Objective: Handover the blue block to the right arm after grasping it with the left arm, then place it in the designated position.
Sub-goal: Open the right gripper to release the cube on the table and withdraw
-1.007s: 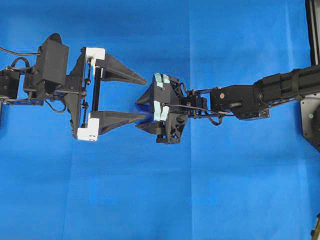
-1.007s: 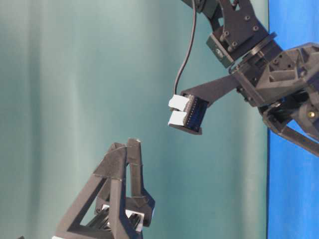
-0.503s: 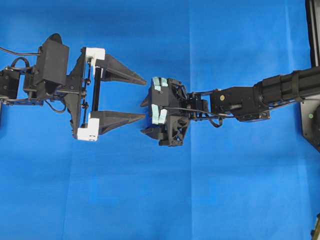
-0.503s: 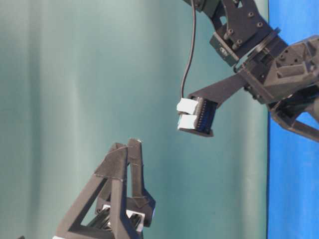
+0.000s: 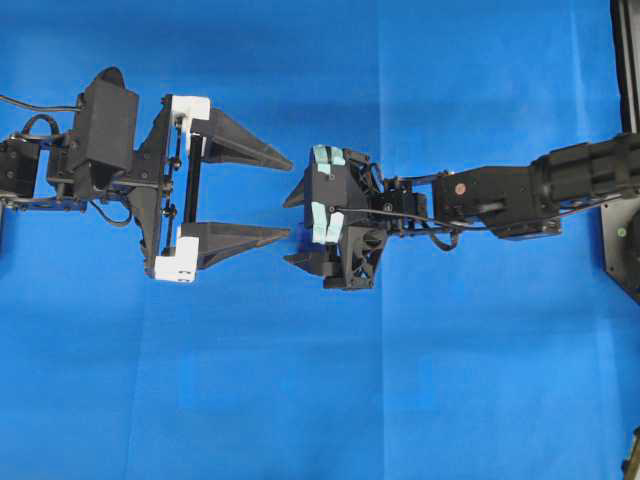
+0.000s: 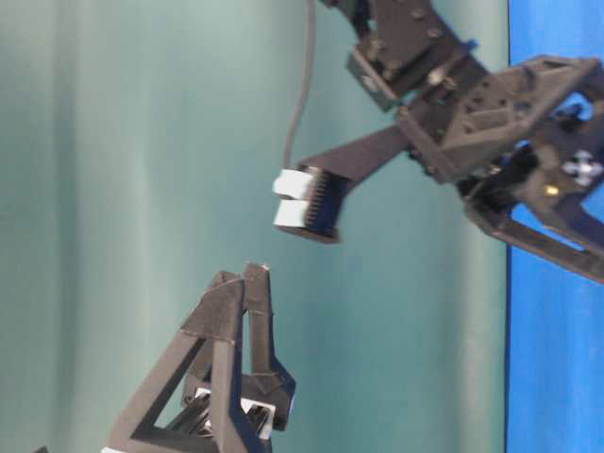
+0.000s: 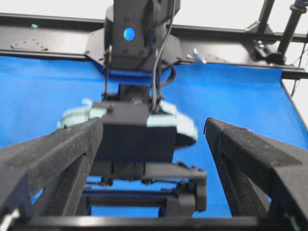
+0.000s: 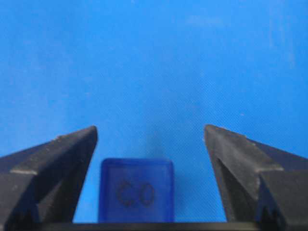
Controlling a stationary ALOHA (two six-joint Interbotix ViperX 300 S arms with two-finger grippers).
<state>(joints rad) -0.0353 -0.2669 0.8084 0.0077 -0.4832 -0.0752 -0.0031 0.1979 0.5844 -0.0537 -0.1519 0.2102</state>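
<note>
Fingers (image 8: 57, 159) of the right gripper (image 8: 149, 129) fill the lower corners of the right wrist view, black and pointed, standing well apart. Between them, low in the frame, sits the blue block (image 8: 136, 190), a small dark-blue cube with rounded edges and faint embossed marks on the face turned to the camera. A clear strip of blue shows on each side of it, so neither finger touches it and the gripper holds nothing. The block's lower edge is cut off by a black bar, so whether it rests on the blue cloth (image 8: 154, 57) cannot be told. The cloth stretches smooth behind it.

From the left wrist view, the left gripper (image 7: 153, 124) is spread wide, its two black fingers (image 7: 255, 159) running up either side of the frame with nothing between them. Just past their tips hangs the body of the right gripper, with pale mint-green parts on its black housing, and its arm rises behind it. Farther back the cloth-covered bench (image 7: 250, 101) ends at a black frame rail.

Seen from overhead, the two grippers face each other near the middle of the bench. The left gripper, with white brackets, reaches in from the left. The right gripper points towards it from the right, its tips just beside the lower left finger. The block is partly hidden beneath the right gripper in this view.
</note>
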